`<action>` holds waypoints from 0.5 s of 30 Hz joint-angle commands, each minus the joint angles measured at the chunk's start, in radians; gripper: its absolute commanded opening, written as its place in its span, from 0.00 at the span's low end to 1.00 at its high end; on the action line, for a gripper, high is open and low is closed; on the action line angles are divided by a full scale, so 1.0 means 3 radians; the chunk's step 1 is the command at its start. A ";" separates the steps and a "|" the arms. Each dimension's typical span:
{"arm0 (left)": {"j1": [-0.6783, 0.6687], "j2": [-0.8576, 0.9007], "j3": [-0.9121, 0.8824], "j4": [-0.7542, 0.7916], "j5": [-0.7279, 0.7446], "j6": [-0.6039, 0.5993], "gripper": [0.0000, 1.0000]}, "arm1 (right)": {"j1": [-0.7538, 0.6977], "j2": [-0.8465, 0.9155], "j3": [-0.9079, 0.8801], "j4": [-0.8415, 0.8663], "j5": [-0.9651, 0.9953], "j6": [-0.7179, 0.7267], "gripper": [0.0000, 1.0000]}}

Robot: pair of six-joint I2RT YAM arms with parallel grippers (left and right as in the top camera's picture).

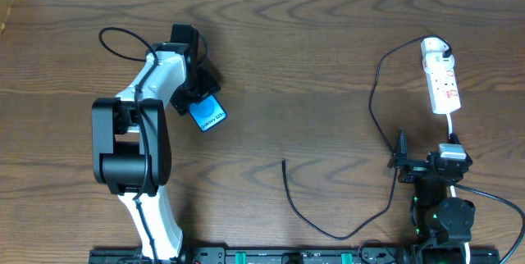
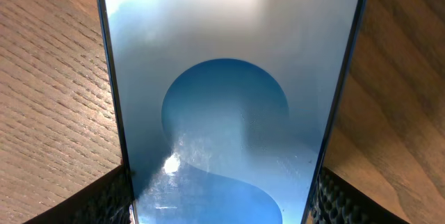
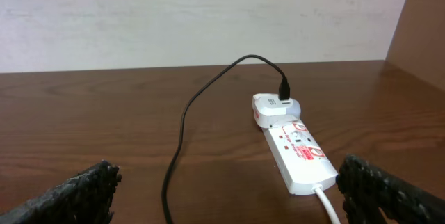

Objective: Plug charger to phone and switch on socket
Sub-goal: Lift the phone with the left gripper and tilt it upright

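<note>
The phone-holding step appears to be in hand: the left gripper (image 2: 222, 200) has its pads pressed against both long edges of the phone (image 1: 211, 117), which sits at the left of the table with its blue screen up. Whether the phone is lifted off the wood I cannot tell. The right gripper (image 3: 226, 170) is spread wide with nothing between its fingers, facing the socket (image 3: 299, 154) at the far right. The charger (image 1: 373, 100) is already seated there by its white adapter, and its black cable loops back to a free plug tip (image 1: 284, 162) lying mid-table, well apart from the phone. Next, I judge, the tip must be picked up and aligned with the phone's port, which is fiddly work. The table (image 1: 312, 59) is dark wood grain, with a pale wall behind.
</note>
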 commanded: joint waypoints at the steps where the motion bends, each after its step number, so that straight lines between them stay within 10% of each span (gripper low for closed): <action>1: -0.0004 0.0076 -0.0015 -0.0047 0.0093 0.0022 0.07 | 0.0034 -0.0029 -0.0003 -0.0014 0.0003 -0.0050 0.99; 15: -0.0004 -0.0345 -0.0010 -0.0060 0.0095 0.0019 0.08 | 0.0034 -0.0029 -0.0003 -0.0014 0.0003 -0.0050 0.99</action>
